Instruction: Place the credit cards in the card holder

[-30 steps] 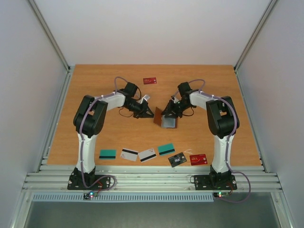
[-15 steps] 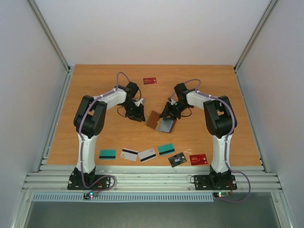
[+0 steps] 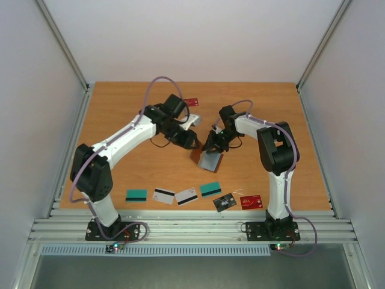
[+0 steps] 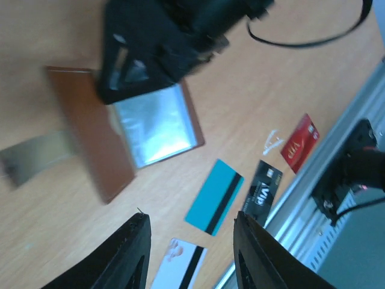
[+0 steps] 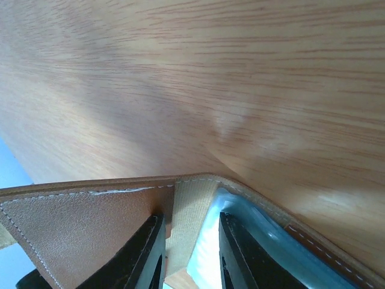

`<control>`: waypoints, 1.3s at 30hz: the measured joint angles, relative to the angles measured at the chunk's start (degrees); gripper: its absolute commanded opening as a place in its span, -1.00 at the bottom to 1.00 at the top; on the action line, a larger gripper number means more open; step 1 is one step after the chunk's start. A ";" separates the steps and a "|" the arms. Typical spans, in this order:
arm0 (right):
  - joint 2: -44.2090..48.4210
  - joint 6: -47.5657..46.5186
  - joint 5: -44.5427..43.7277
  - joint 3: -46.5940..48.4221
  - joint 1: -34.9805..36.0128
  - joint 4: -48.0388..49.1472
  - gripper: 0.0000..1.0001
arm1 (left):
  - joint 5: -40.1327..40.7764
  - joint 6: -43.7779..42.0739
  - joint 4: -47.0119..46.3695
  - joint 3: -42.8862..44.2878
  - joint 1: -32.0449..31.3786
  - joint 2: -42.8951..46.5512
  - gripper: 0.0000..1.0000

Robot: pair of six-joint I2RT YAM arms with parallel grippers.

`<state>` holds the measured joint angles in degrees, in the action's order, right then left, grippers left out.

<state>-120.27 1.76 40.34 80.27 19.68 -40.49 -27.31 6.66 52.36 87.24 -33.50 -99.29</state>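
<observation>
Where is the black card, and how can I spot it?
Look at the wooden table, along its near edge, where cards lie in a row. The black card is second from the right, between a teal card and a red card. It is the only black one, with white print on it.

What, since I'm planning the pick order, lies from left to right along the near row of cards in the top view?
teal card → white striped card → second white striped card → second teal card → black card → red card
</observation>
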 measured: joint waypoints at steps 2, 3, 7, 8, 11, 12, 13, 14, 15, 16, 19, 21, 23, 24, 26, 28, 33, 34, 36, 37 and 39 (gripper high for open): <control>0.02 -0.13 -0.24 0.17 0.07 -0.42 -0.45 | -2.80 -0.61 -1.01 -0.31 -1.90 -1.79 -0.22; 0.07 -0.17 -0.31 0.28 0.11 -0.66 -0.44 | -3.74 -0.72 -1.53 -0.48 -2.34 -3.08 -0.22; 0.90 -0.26 -1.16 0.31 0.26 -2.03 -0.43 | -5.20 -0.66 -3.39 -0.70 -2.62 -8.96 -0.23; 1.09 -0.28 -1.33 0.31 0.26 -2.45 -0.42 | -5.20 -0.63 -3.63 -0.70 -2.62 -10.43 -0.23; 1.73 -0.33 -1.73 0.31 0.26 -3.32 -0.38 | -4.72 -0.46 -4.24 -0.70 -2.54 -13.73 -0.23; 2.08 -0.33 -1.75 0.31 0.26 -3.65 -0.36 | -4.63 -0.44 -4.48 -0.70 -2.51 -14.49 -0.23; 2.56 -0.33 -1.75 0.31 0.26 -3.93 -0.35 | -4.50 -0.22 -4.90 -0.70 -2.54 -15.30 -0.24; 3.13 -0.33 -1.73 0.31 0.26 -4.22 -0.33 | -4.37 0.02 -5.31 -0.74 -2.54 -15.91 -0.24; 3.87 -0.35 -1.73 0.31 0.26 -4.48 -0.32 | -4.24 0.26 -5.77 -0.90 -2.54 -16.24 -0.25; 4.76 -0.50 -1.75 0.28 0.24 -4.79 -0.30 | -4.07 0.44 -6.14 -1.09 -2.54 -16.31 -0.25; 8.11 -1.07 -1.75 -0.44 0.13 -5.20 -0.27 | -3.21 0.79 -7.39 -1.79 -2.54 -16.31 -0.24; 10.82 -1.25 -1.75 -1.84 -0.13 -5.11 -0.25 | -2.80 1.07 -8.41 -2.51 -2.54 -16.31 -0.22; 13.53 -1.01 -1.70 -4.33 -0.37 -4.68 -0.20 | -2.58 1.73 -9.27 -3.34 -2.54 -16.33 -0.21; 14.32 -0.63 -1.70 -5.51 -0.42 -4.46 -0.17 | -2.47 1.90 -9.64 -3.67 -2.54 -16.33 -0.19; 15.67 0.46 -1.36 -9.11 -0.50 -3.08 -0.12 | -2.45 2.23 -10.38 -4.24 -2.54 -16.44 -0.18; 16.04 1.64 -1.07 -12.24 -0.57 -1.68 -0.09 | -2.47 2.58 -11.15 -4.61 -2.54 -16.81 -0.17; 16.63 6.29 0.50 -20.04 -0.61 3.23 -0.06 | -2.47 3.48 -12.83 -5.60 -2.54 -18.10 -0.17; 16.74 7.23 0.94 -20.92 -0.61 4.33 -0.06 | -2.49 3.63 -13.00 -5.81 -2.54 -18.23 -0.18; 16.96 8.94 1.88 -22.25 -0.61 6.62 -0.05 | -2.67 3.98 -13.40 -6.01 -2.54 -18.43 -0.17; 17.11 9.90 2.36 -22.75 -0.61 7.78 -0.05 | -2.78 4.20 -13.62 -6.05 -2.54 -18.53 -0.16; 17.62 11.56 3.19 -23.47 -0.61 9.97 -0.05 | -3.21 4.74 -14.21 -6.12 -2.54 -18.69 -0.12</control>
<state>-102.65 13.32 43.53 56.80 19.07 -30.52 -30.52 11.40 38.15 81.12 -36.03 -117.97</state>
